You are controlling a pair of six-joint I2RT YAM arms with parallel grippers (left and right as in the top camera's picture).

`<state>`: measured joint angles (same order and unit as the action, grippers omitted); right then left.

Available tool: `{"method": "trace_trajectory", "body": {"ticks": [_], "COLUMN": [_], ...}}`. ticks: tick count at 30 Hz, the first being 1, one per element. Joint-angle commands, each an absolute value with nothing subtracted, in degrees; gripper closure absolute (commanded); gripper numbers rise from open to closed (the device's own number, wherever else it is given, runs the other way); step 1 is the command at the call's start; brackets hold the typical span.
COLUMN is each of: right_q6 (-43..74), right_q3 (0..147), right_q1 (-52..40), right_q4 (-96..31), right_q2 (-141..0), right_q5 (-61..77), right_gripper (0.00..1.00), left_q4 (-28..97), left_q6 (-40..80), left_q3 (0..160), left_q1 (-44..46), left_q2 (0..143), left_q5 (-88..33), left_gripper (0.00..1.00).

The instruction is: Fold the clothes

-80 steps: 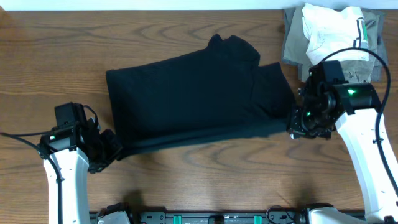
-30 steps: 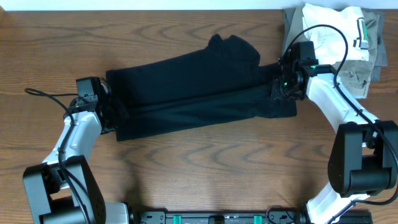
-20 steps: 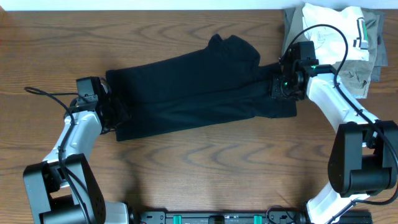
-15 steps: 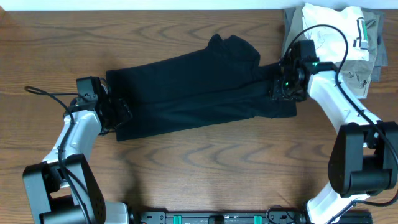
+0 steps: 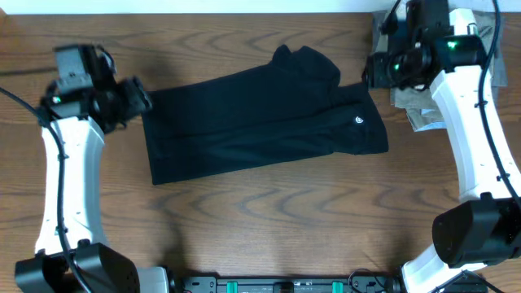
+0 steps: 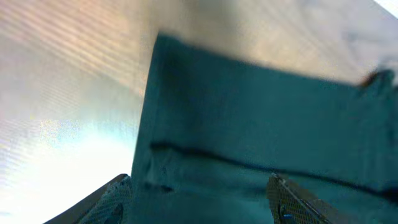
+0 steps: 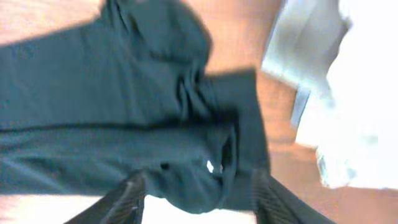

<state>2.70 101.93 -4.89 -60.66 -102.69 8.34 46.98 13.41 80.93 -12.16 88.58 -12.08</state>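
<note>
The clothes, black, lie folded lengthwise across a brown wood-grain table.
A pale strip runs along the frame's top edge. The left gripper hovers by the cloth's left end, and the right gripper is at upper right near a folded pile; both have their jaws spread and hold nothing.

A long black fabric garment lay folded across the middle of the brown wooden table, taking up the centre from left to right. Bare wood ran the full width on its near side and along the far edge at left. The far right corner was blocked by a stack of folded white and grey garments, with the white right arm standing over it. The white left arm occupied the left margin.
</note>
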Motion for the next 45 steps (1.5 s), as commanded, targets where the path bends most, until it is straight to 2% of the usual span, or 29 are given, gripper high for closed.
{"method": "trace_trajectory", "body": {"ticks": [1, 4, 8, 10, 16, 20, 22, 29, 32, 45], "right_q6": [0.75, 0.73, 0.03, -1.34, -2.5, -2.66, -2.68, -2.63, -2.66, -3.33], "right_q3": [106.0, 108.38, 110.61, 110.98, 111.0, 111.0, 111.0, 111.0, 111.0, 111.0], "right_q1": [-6.24, -7.44, -9.85, -11.18, -14.87, -16.97, -18.15, -20.78, -20.97, -20.97], "right_q4": [-57.65, -53.95, -48.99, -46.61, -43.51, -38.7, -35.73, -30.15, -29.76, -30.0], "right_q2": [-103.57, -106.0, -110.28, -112.66, -118.08, -121.1, -122.87, -127.39, -127.44, -127.44], "right_q5": [8.51, 8.62, 8.6, 8.86, 8.84, 9.5, 8.8, 7.9, 7.94, 7.94], "right_gripper": [0.46, 0.43, 0.31, 0.29, 0.32, 0.45, 0.47, 0.45, 0.44, 0.41], "left_q4": [48.42, 49.5, 48.82, 48.36, 45.87, 42.44, 40.58, 37.39, 37.39, 36.18], "left_q6": [10.37, 9.8, 9.67, 9.67, 8.62, 8.58, 8.58, 8.58, 8.62, 8.58], "left_q3": [87.09, 92.31, 98.13, 100.09, 101.82, 101.82, 101.82, 101.82, 101.82, 101.82], "left_q1": [-12.19, -12.19, -12.19, -12.19, -12.19, -12.19, -12.16, -12.19, -12.19, -12.19], "left_q2": [94.48, 101.08, 109.6, 112.75, 118.76, 120.27, 120.6, 122.21, 123.31, 129.23], "left_q5": [-12.62, -12.62, -12.58, -12.58, -12.53, -11.92, -10.81, -9.54, -8.49, -6.35], "left_gripper": [0.3, 0.3, 0.29, 0.29, 0.3, 0.3, 0.3, 0.3, 0.33, 0.33]}}
